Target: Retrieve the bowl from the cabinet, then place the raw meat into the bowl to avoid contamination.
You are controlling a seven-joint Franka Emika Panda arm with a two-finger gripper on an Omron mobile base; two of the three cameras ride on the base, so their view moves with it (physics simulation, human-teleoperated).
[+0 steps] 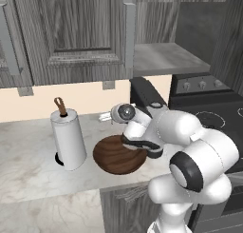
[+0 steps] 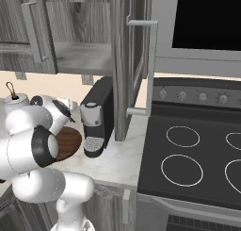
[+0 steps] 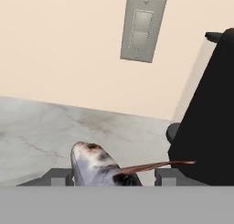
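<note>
End effector (image 3: 107, 177) level, fingers flanking raw meat (image 3: 98, 168) above counter (image 3: 41, 136).

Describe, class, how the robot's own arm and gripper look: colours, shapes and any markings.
The arm is glossy white, built of rounded, bulbous segments with dark rings and caps at the joints. The gripper ends in two small, blocky grey finger tips. No cables or markings are visible.

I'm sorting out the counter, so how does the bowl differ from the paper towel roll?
The bowl is dark brown, wide and shallow; the paper towel roll is white, tall and narrow. The bowl lies partly hidden behind the arm, while the roll stands upright on its holder in full view. Both are round and sit on the counter, side by side.
</note>
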